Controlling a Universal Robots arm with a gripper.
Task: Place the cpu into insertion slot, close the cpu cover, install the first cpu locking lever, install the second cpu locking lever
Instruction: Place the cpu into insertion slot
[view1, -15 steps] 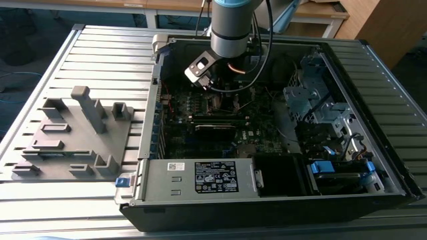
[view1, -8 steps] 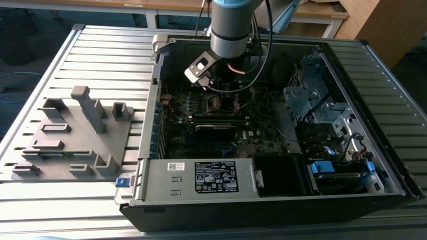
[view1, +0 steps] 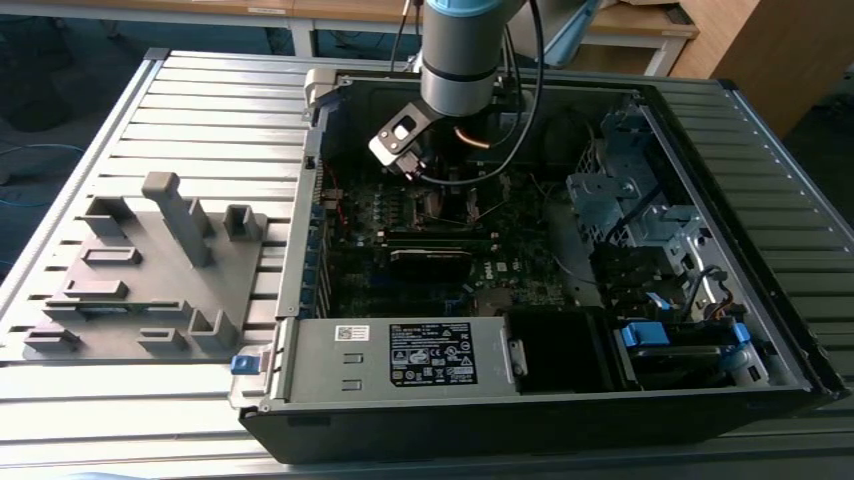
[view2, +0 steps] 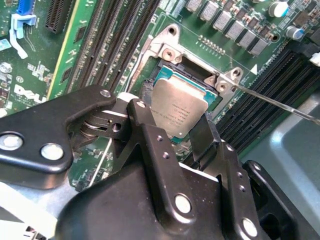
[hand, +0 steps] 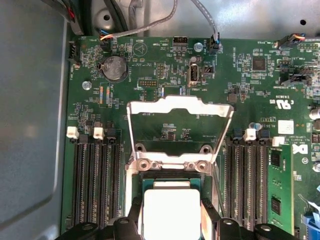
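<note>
the claw (view2: 173, 115) pinches the cpu (hand: 171, 210) by two opposite edges; the cpu lies flat, squarely over the slot (view2: 187, 70), seated or just above it, i cannot tell; the cover (hand: 177, 105) stands swung open beyond the slot's hinge edge

arm (view1: 458, 60): reaching straight down | gripper (view2: 173, 110): pointing down, fingers (view2: 145, 96) pinched on the cpu (view2: 180, 102)

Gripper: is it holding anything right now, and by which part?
The gripper holds the cpu by two opposite side edges, a finger on each, at the insertion slot; the cpu cover stands open.
</note>
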